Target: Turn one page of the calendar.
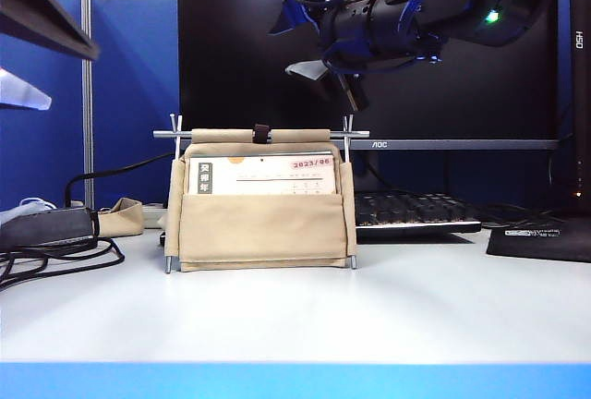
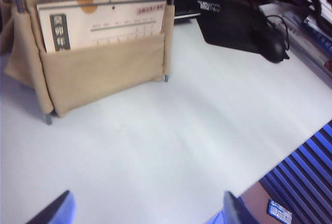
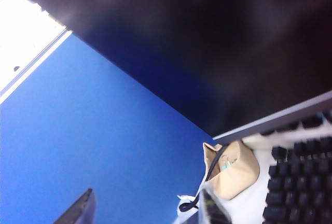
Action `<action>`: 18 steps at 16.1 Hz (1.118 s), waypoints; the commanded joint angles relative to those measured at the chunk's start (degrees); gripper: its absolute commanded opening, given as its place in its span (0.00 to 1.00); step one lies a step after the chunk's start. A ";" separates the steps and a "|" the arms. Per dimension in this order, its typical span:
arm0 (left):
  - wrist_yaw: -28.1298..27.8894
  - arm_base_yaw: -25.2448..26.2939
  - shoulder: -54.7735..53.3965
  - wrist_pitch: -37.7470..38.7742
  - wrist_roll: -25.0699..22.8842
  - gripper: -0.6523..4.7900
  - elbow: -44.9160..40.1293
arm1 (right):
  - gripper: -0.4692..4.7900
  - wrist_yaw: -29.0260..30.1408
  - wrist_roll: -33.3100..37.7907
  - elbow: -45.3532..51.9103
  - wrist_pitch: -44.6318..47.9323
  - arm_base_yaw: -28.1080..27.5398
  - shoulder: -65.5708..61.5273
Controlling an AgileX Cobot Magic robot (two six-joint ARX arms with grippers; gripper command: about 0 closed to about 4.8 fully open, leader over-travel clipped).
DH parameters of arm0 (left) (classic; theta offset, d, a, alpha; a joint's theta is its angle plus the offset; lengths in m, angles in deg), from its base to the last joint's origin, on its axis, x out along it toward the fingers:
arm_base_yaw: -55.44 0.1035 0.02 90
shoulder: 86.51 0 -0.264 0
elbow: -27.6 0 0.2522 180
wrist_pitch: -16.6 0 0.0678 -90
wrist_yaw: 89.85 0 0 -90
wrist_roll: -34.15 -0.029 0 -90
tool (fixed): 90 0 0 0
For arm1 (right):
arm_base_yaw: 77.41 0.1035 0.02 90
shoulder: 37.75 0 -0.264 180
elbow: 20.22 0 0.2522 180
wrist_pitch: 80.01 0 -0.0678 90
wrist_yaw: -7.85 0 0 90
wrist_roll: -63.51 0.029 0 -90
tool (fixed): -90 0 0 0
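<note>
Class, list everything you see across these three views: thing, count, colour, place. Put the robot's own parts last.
calendar: one, beige pouch, white sheets, table centre
front sheet: one, white, red 2023/06 print
monitor: one, black, behind calendar
keyboard: one, black, under monitor
mouse: one, black, on dark pad
small pouch: one, beige, left rear
cables: black, table's left
table: one, white
left gripper: one, jaws open, empty, above table
right gripper: one, black, raised above calendar; jaws' state unclear

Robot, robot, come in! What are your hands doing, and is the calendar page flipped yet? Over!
Left gripper open, empty, well above the table. Right gripper raised above the calendar, holding nothing. Front sheet reads 2023/06. Nothing in the way.
</note>
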 commanded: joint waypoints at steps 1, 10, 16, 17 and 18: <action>1.44 0.02 0.57 -3.19 -0.02 0.71 0.33 | 0.32 7.78 -12.24 -0.15 10.05 -0.90 2.45; -11.43 0.04 19.39 12.09 -9.81 0.11 6.84 | 0.07 -6.67 -41.16 20.63 -43.71 -6.08 57.83; -7.34 0.04 22.01 -1.44 -3.41 0.11 -10.43 | 0.07 -13.88 -28.72 54.03 -51.52 -5.57 95.65; -7.43 0.04 22.03 -2.71 -3.21 0.11 -12.48 | 0.07 -14.25 -28.85 56.63 -52.19 -5.64 99.34; -7.93 0.07 22.03 -3.08 -3.21 0.11 -13.22 | 0.07 -14.19 -29.75 58.18 -52.70 -5.68 101.70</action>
